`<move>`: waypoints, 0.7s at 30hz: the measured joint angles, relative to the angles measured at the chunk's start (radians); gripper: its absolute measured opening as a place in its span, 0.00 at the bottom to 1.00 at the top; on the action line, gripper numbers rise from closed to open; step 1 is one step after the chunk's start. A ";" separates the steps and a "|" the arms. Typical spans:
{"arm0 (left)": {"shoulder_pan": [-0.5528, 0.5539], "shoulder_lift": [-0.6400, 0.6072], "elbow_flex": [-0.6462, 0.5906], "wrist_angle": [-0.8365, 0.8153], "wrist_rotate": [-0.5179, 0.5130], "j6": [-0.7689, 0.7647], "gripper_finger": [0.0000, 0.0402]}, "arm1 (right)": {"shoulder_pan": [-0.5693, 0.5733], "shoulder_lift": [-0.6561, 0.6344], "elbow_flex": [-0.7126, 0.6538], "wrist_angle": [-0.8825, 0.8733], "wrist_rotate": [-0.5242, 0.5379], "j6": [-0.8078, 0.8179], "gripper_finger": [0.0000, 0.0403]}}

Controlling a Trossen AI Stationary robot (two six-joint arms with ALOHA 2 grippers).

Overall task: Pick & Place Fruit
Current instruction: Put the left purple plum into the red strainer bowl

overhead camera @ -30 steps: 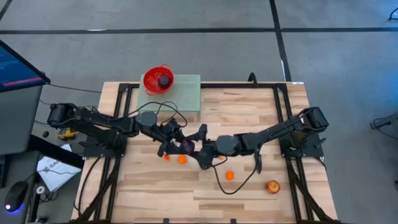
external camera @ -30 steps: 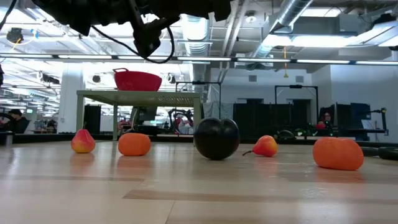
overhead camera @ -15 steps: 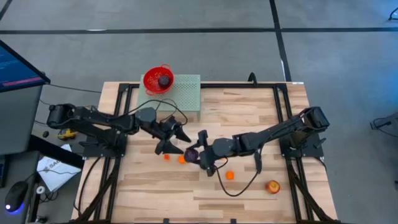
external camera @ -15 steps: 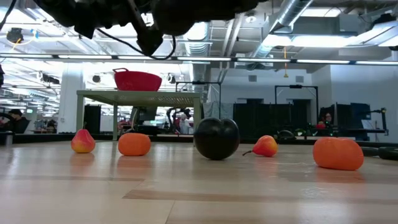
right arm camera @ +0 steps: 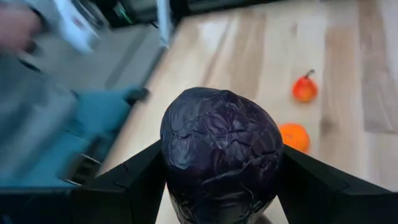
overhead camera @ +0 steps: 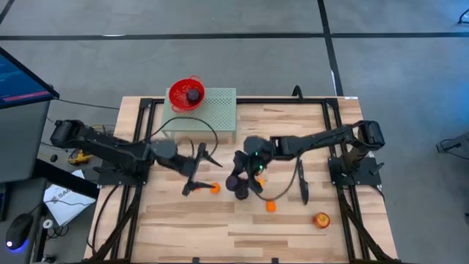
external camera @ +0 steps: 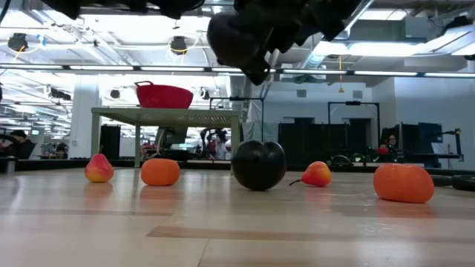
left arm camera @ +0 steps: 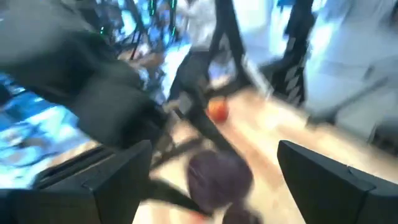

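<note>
— What has changed since a second ago, seen from above?
— The left gripper [overhead camera: 199,169] has turned almost on the spot, with fingers spread and nothing between them, while the right gripper [overhead camera: 242,183] has swung over the middle of the table [overhead camera: 293,132], carrying a dark purple plum [overhead camera: 234,181]. An orange fruit [overhead camera: 214,188] lies just beside the left fingers, another [overhead camera: 271,207] sits near the right gripper, and the red-yellow apple-like fruit [overhead camera: 321,219] rests well apart. A second plum [overhead camera: 193,94] sits in the red bowl [overhead camera: 176,99] on the green stand [overhead camera: 220,110].

— And at table height?
— A dark plum [external camera: 258,165] rests on the wood between an orange ball [external camera: 160,172] and a small red-yellow fruit [external camera: 317,174]; a larger orange [external camera: 404,183] lies farther along.

— The left wrist camera?
— Blurred; a purple plum [left arm camera: 220,179] shows ahead between spread fingers [left arm camera: 336,180].

— The right wrist?
— Its fingers [right arm camera: 134,180] pinch the wrinkled purple plum [right arm camera: 221,146] above the table.
</note>
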State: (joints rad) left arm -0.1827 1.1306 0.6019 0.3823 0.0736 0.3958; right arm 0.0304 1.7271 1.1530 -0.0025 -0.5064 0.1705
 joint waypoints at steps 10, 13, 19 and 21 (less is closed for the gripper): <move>-0.161 0.063 0.000 -0.026 -0.363 0.072 0.85 | -0.147 0.050 0.000 0.283 -0.171 0.213 0.62; -0.143 0.053 0.000 -0.010 -0.364 0.072 0.88 | -0.153 0.074 0.010 0.317 -0.192 0.233 0.62; -0.156 0.052 0.014 0.035 -0.446 0.102 0.89 | -0.139 0.118 0.010 0.305 -0.220 0.269 0.62; -0.160 0.052 0.015 0.039 -0.440 0.103 0.87 | -0.134 0.126 0.013 0.337 -0.232 0.276 0.62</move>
State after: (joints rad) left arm -0.3423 1.1824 0.6173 0.4209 -0.3667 0.4991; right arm -0.1039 1.8528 1.1662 0.3345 -0.7388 0.4462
